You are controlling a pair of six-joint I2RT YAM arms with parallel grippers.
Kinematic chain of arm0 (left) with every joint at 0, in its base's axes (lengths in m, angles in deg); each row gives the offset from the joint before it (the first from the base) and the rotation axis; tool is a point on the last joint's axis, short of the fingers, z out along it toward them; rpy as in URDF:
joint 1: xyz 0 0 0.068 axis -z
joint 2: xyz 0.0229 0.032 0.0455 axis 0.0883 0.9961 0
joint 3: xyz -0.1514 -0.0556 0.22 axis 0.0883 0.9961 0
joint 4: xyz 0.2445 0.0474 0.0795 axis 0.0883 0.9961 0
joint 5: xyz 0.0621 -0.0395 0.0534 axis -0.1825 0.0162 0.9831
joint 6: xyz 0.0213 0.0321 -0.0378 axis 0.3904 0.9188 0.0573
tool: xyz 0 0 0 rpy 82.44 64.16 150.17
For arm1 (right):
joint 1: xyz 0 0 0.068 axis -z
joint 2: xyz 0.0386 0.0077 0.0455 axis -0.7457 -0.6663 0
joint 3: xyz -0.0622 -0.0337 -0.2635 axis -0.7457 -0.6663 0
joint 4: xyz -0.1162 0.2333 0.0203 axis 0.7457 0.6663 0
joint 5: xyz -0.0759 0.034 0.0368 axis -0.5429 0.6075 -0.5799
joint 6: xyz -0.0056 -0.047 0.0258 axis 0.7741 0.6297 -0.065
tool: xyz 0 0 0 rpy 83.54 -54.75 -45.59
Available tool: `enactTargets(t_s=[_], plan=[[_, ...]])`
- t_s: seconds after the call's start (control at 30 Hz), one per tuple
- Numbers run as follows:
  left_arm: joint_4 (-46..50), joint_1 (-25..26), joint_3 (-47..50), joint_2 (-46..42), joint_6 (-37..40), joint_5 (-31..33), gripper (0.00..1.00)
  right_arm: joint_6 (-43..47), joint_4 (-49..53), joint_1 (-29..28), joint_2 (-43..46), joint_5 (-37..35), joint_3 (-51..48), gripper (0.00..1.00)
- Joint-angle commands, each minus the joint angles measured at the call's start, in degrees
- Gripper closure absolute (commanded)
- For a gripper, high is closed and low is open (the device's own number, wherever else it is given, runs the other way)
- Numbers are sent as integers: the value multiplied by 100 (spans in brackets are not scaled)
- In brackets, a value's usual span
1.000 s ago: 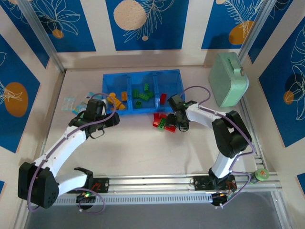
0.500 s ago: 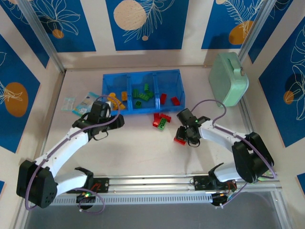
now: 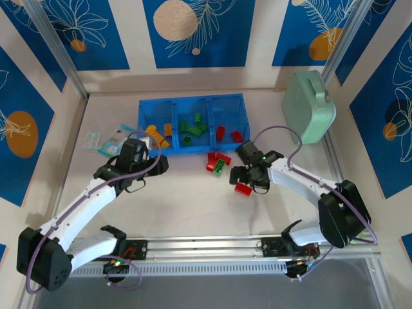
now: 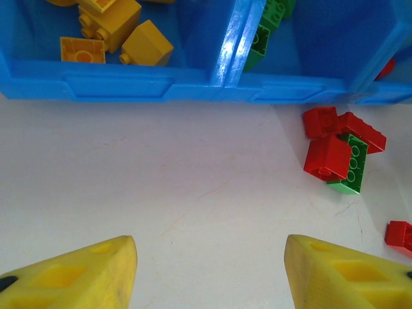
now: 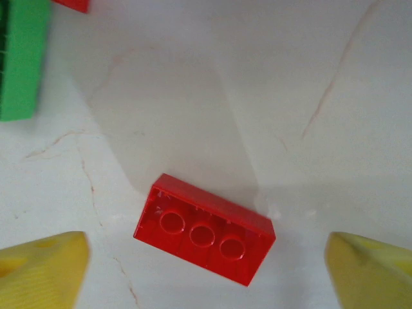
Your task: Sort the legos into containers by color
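Observation:
The blue tray [image 3: 239,108] holds orange-yellow legos [image 3: 156,133] in its left compartment, green ones [image 3: 191,127] in the middle and red ones [image 3: 226,134] on the right. A red and green cluster [image 3: 219,162] lies on the table just in front of it. My right gripper [image 3: 248,182] hangs open over a loose red brick [image 3: 243,189], which lies flat, underside up, between the fingers [image 5: 205,228]. My left gripper [image 3: 156,162] is open and empty, facing the tray's front wall [image 4: 122,87], with the cluster [image 4: 341,151] to its right.
A mint-green case [image 3: 309,108] stands at the back right. Pale packets [image 3: 106,140] lie left of the tray. A metal rail [image 3: 212,244] runs along the near edge. The same loose red brick [image 4: 400,233] sits at the right edge of the left wrist view.
My right gripper carried a red brick away from the cluster toward the near side, then opened, and the brick now lies on the table. The left arm barely shifted.

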Motion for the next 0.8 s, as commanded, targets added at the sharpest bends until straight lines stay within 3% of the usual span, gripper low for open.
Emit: enactTargets(t_s=[0.0, 0.17, 0.33, 0.6, 0.77], plan=[[128, 43, 163, -35, -85, 110, 38, -811, 256, -163, -1, 217, -177, 1], [61, 47, 155, 25, -109, 67, 38, -1791, -102, -593, -178, -70, -286, 1], [141, 52, 106, -48, -64, 119, 38, -2292, -36, -601, -713, -340, -25, 1], [192, 52, 251, -158, -28, 196, 38, -2393, -199, -478, -1225, -407, 222, 11], [149, 52, 247, -124, 0, 225, 38, -2299, -180, -452, -1317, -412, 301, 23]])
